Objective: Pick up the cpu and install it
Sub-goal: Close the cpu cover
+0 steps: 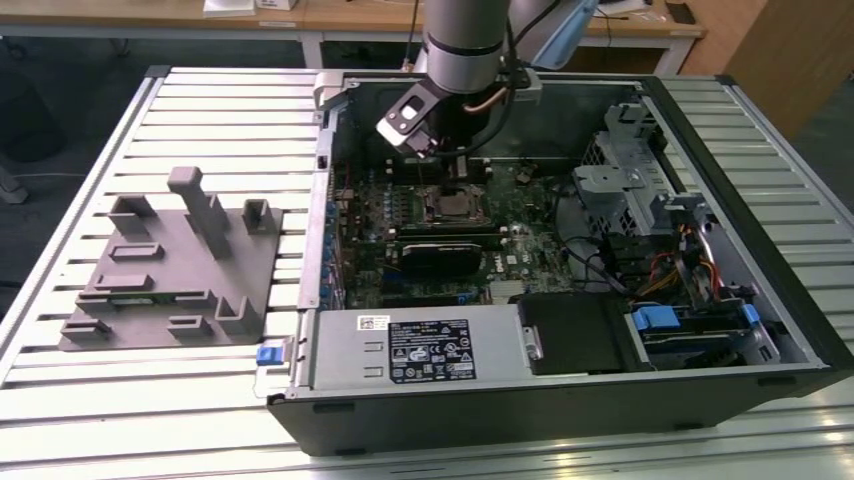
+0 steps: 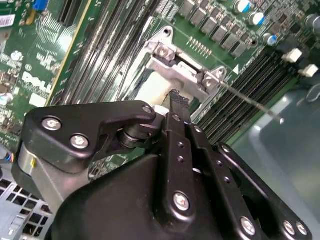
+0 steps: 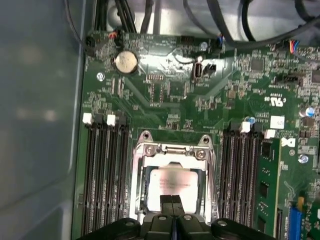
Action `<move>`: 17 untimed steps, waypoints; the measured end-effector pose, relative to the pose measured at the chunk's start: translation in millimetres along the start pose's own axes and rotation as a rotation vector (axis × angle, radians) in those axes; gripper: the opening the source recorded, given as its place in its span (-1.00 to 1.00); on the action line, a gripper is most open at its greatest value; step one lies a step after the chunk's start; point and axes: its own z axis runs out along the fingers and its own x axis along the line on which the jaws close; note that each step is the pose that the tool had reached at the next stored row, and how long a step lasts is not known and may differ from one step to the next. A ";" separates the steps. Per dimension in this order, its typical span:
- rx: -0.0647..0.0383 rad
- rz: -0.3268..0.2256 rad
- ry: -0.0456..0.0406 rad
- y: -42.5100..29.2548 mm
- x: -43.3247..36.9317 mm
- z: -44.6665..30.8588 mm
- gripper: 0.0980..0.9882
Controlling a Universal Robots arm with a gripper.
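The cpu [image 3: 172, 181], a flat square chip with a pale silvery top, lies flat inside the metal-rimmed socket frame [image 3: 172, 149] on the green motherboard [image 3: 165, 95]. My gripper [image 3: 171, 201] hangs just above the chip's near edge, its two black fingers pressed together with nothing between them. In the second wrist view the fingertips [image 2: 178, 104] sit over a pale patch of the cpu [image 2: 148, 91], next to the socket's metal bracket [image 2: 182, 74]. In the exterior view my gripper [image 1: 454, 172] reaches down into the open computer case [image 1: 747, 380], right over the socket [image 1: 451, 206].
Rows of black memory slots [image 3: 105, 170] flank the socket on both sides. A grey plastic block with upright posts [image 1: 174, 265] stands on the slatted table at the exterior view's left. Inside the case are a power supply [image 1: 414, 345], drive cages [image 1: 627, 180] and cables [image 1: 667, 270].
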 end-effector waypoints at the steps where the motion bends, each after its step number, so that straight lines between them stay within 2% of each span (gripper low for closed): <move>1: 0.000 0.000 0.0000 -1.3 0.0 1.2 -0.98; 9: 0.000 0.000 0.0000 -12.4 0.6 9.7 -0.98; 14: 0.000 0.000 -0.0001 -13.4 0.5 16.3 -0.98; 17: 0.001 0.000 -0.0007 -13.5 0.4 17.2 -0.98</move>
